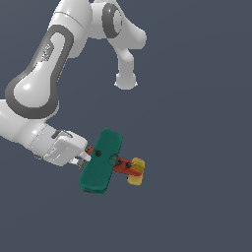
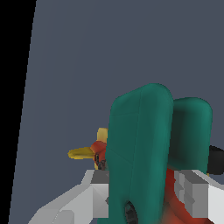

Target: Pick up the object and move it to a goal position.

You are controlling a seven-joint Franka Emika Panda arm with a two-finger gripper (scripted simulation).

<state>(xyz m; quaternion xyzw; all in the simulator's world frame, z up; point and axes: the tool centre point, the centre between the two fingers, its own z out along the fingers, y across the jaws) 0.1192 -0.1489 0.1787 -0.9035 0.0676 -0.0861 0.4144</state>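
Exterior view: toy biplane [image 1: 104, 161] just beyond the gripper.
Jaws: gripper [image 1: 86, 156] open, by the wings.
Risk: off-centre hold; plane may twist or slip.

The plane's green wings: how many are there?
2. The toy plane has two teal wings stacked: one nearer the wrist camera, the other behind. The hand does not grip it.

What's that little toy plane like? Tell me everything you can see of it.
The toy biplane has two rounded teal-green wings, a red body, a yellow propeller and small black wheels. It looks like smooth plastic. The gripper is open at the wings, its fingers on either side, the plane's nose pointing away from the arm.
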